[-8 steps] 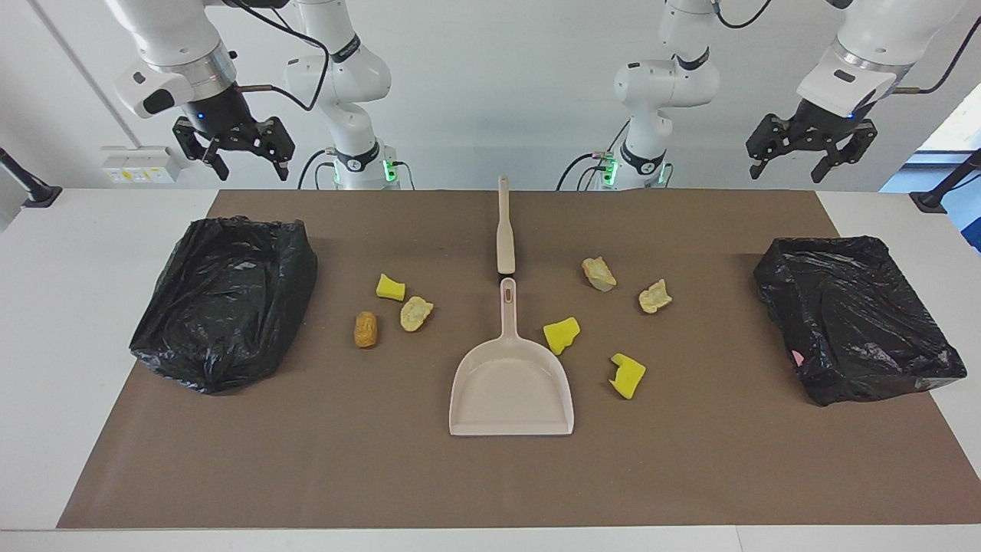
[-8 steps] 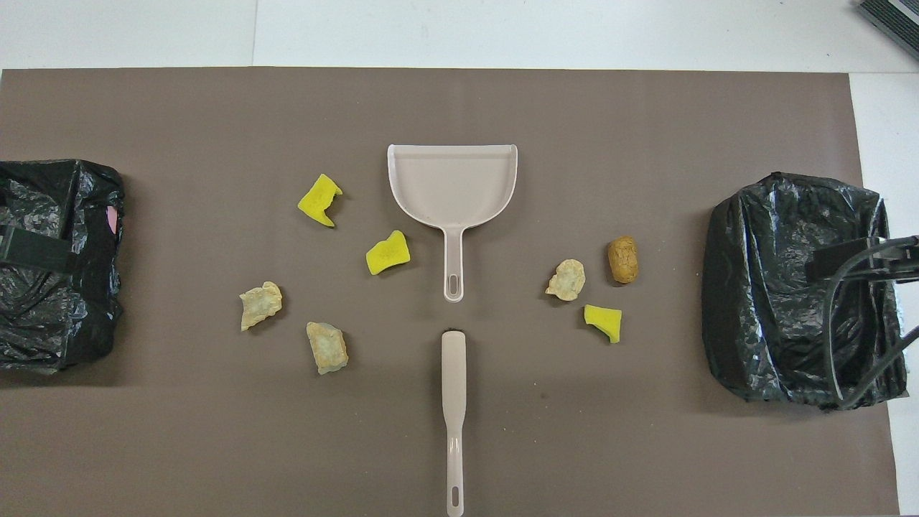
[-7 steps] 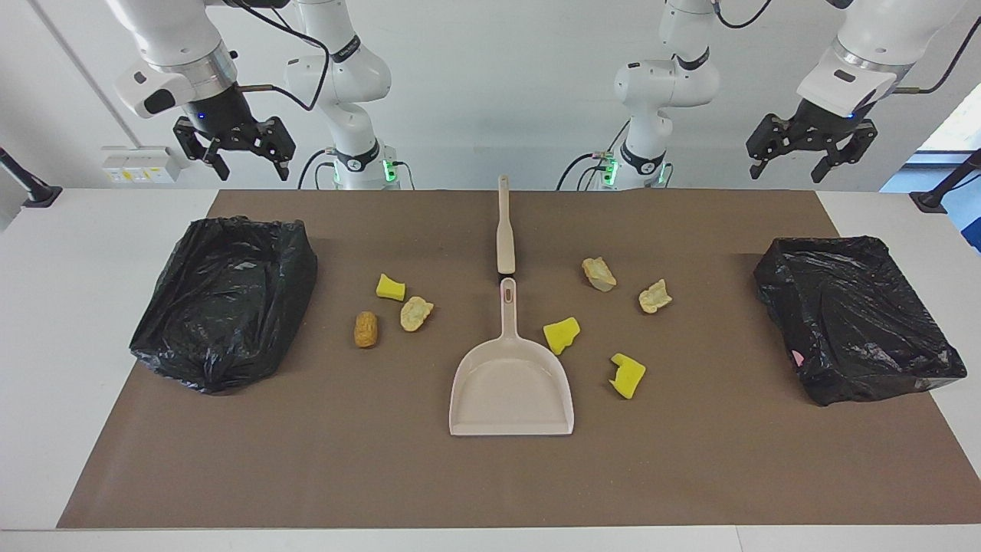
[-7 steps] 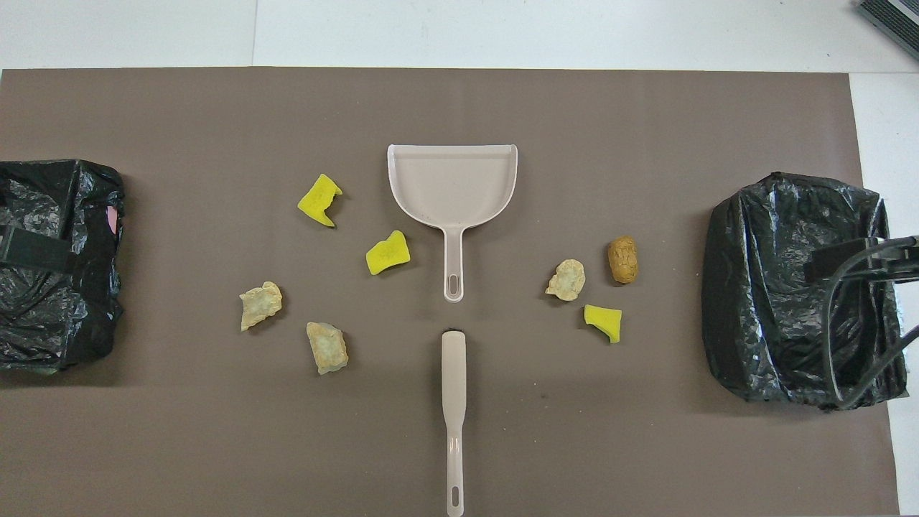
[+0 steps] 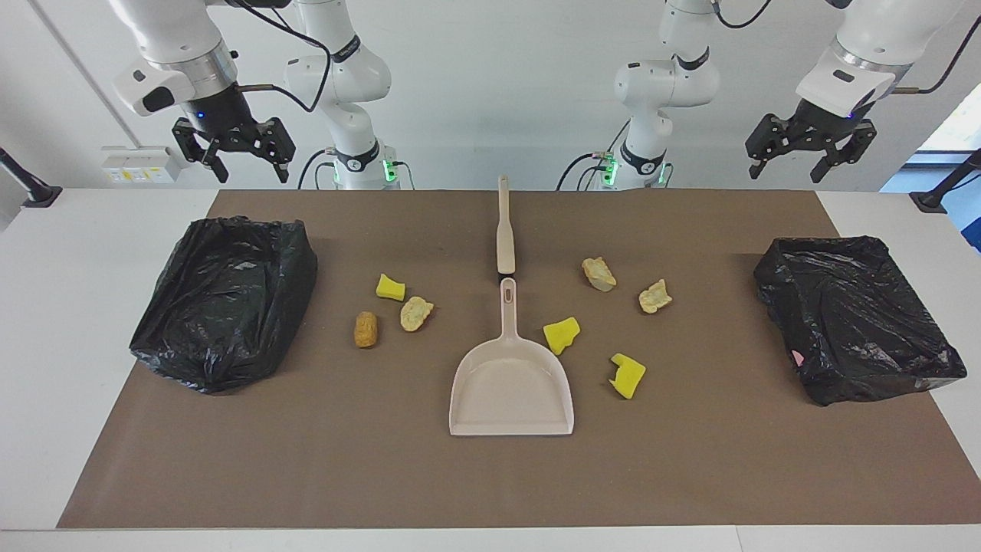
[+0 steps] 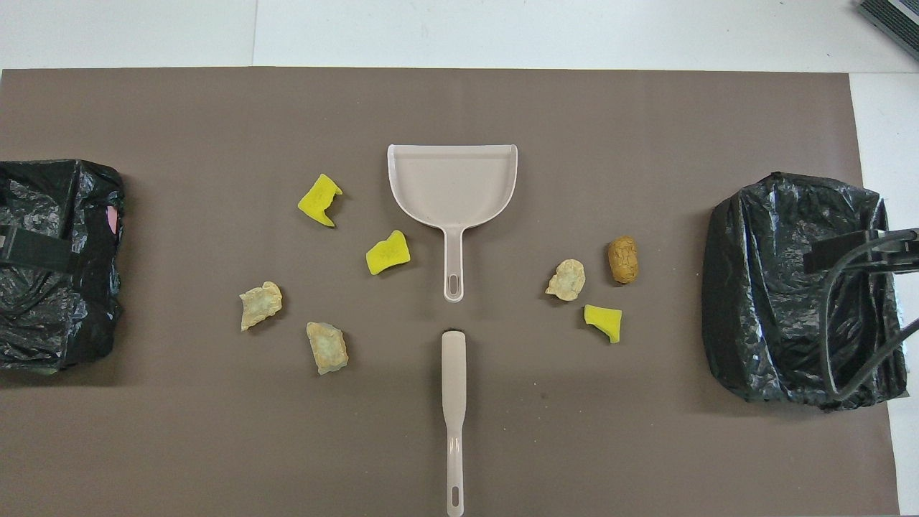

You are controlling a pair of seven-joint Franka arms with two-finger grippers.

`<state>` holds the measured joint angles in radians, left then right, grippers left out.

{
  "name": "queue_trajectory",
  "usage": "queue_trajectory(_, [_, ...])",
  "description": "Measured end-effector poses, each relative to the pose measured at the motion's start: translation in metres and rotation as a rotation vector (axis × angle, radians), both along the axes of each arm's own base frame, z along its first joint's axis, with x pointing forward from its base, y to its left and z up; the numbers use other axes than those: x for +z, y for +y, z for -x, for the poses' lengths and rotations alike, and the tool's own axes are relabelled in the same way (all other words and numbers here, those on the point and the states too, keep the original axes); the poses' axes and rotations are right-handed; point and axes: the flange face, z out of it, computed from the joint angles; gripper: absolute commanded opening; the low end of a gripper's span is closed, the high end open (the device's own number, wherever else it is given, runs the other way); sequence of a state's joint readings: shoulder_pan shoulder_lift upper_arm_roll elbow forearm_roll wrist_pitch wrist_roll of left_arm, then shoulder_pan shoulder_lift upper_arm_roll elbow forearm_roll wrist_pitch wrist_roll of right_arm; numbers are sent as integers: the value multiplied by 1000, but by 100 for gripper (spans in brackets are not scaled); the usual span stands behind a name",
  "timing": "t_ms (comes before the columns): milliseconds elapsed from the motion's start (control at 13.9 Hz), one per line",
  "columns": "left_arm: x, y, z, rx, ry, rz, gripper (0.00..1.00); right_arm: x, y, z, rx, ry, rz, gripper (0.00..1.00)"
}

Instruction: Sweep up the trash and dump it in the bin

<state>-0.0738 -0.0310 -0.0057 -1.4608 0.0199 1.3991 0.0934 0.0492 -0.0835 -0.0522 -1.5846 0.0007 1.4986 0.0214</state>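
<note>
Seven scraps of trash lie on the brown mat around a beige dustpan (image 5: pixel 511 391) (image 6: pixel 452 179). Toward the right arm's end are a yellow chunk (image 5: pixel 390 287) (image 6: pixel 603 322), a beige lump (image 5: pixel 415 313) (image 6: pixel 566 279) and an orange-brown lump (image 5: pixel 365 329) (image 6: pixel 622 259). Toward the left arm's end are two yellow chunks (image 5: pixel 561 334) (image 5: pixel 628 375) and two beige lumps (image 5: pixel 598 274) (image 5: pixel 654 296). My right gripper (image 5: pixel 250 170) is open and empty, high over the bin (image 5: pixel 226 299) at its end. My left gripper (image 5: pixel 786 172) is open and empty, high over the other bin (image 5: pixel 854 318).
A beige brush (image 5: pixel 503 230) (image 6: pixel 453 402) lies in line with the dustpan's handle, nearer to the robots. Both bins are lined with black bags, one at each end of the mat (image 6: pixel 459 459). White table shows around the mat.
The right gripper has shifted very slightly while staying high over its bin. Nothing on the table has moved.
</note>
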Motion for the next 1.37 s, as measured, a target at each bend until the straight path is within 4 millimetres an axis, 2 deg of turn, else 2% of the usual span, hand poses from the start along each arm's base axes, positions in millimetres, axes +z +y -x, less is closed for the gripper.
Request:
queue_trajectory(216, [0,-10,1,3,-2,0,100,0,-1,0,-2,0,0,100])
queue_trajectory(504, [-10,-46,7,-55,-2,1,100,0,-5,0,-9,0,0,100])
queue_trajectory(720, [-36,-89,29,-107,22,29,100,0,-7,0,-13,0,-1,100])
queue_trajectory(1081, [-86,-144,67,-133,66,21,100,0,-9,0,-18,0,-1,100])
queue_trajectory(1369, [-132,-215,102,-104,79,5,100,0,-9,0,-18,0,-1,100])
